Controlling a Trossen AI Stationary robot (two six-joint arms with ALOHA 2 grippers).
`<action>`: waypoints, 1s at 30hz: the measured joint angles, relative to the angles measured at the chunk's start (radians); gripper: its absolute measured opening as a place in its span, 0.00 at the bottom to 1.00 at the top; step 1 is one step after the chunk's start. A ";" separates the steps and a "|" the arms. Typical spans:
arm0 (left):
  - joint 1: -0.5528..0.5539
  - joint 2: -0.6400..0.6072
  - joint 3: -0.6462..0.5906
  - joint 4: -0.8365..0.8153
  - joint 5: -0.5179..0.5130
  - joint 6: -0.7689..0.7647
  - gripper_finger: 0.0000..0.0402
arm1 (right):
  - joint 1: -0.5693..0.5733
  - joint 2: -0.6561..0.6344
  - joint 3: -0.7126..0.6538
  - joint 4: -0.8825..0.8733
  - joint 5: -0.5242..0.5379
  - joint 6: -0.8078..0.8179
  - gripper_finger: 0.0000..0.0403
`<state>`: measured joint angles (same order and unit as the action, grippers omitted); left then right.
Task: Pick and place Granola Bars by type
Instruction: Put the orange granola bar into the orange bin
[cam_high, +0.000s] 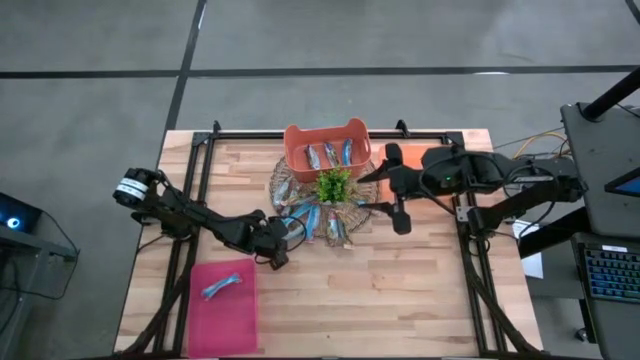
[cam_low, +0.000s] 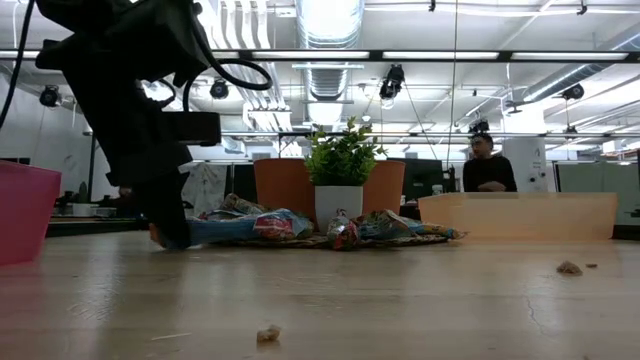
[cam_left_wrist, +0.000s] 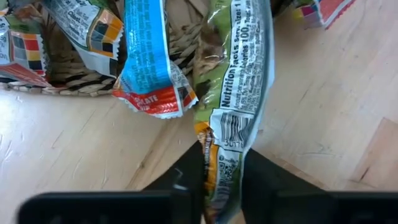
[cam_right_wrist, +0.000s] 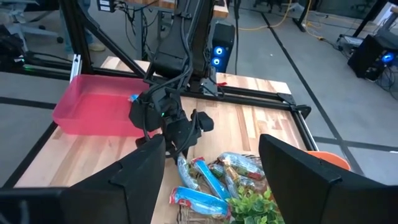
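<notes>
On the left side of the wooden table (cam_high: 400, 290) stands a pink tray (cam_high: 222, 310), and one blue bar (cam_high: 220, 286) lies inside it. A little to the right of the tray, the left gripper (cam_high: 284, 243) is low at the table, at the left edge of the woven mat (cam_high: 275, 185) in the middle. Its two fingers (cam_left_wrist: 177, 180) are closed on the end of a bar with a greenish wrapper (cam_left_wrist: 233, 106); the wrist view shows the wrapper pressed between them, with the barcode just above the fingers. This bar lies partly on the mat and partly on the wood. Just beside it lies a blue bar with a red end (cam_left_wrist: 148, 62), and this one is not touched by the fingers.

In the middle of the table, a pile of granola bars (cam_high: 320, 218) is spread on the mat around a small green plant (cam_high: 333, 185) in a white pot (cam_low: 337, 207). Some wrappers are blue and white, others are darker. Behind the plant stands an orange bin (cam_high: 327, 132), and a few blue bars (cam_high: 330, 155) lie inside it.

On the right, the right gripper (cam_high: 388, 187) hangs above the table near the right edge of the mat, and its fingers are wide apart and hold nothing. In its wrist view the two dark fingers (cam_right_wrist: 140, 171) stand far from each other, with the pile below.

In the low view a person (cam_low: 488, 165) is in the room behind the table.
</notes>
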<state>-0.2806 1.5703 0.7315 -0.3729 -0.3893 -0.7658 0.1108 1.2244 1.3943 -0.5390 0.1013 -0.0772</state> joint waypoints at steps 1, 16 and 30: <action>0.000 0.000 0.000 0.000 0.000 0.000 0.10 | 0.000 -0.001 0.001 0.001 0.001 -0.001 0.61; -0.002 -0.076 0.094 -0.116 0.000 -0.003 0.01 | 0.000 -0.004 0.001 -0.001 0.004 -0.006 0.60; -0.003 -0.286 0.260 -0.272 -0.127 0.091 0.00 | -0.001 -0.004 0.003 0.170 0.084 0.072 0.64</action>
<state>-0.2832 1.2841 0.9912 -0.6453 -0.5161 -0.6750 0.1101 1.2201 1.3971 -0.3693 0.1854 -0.0054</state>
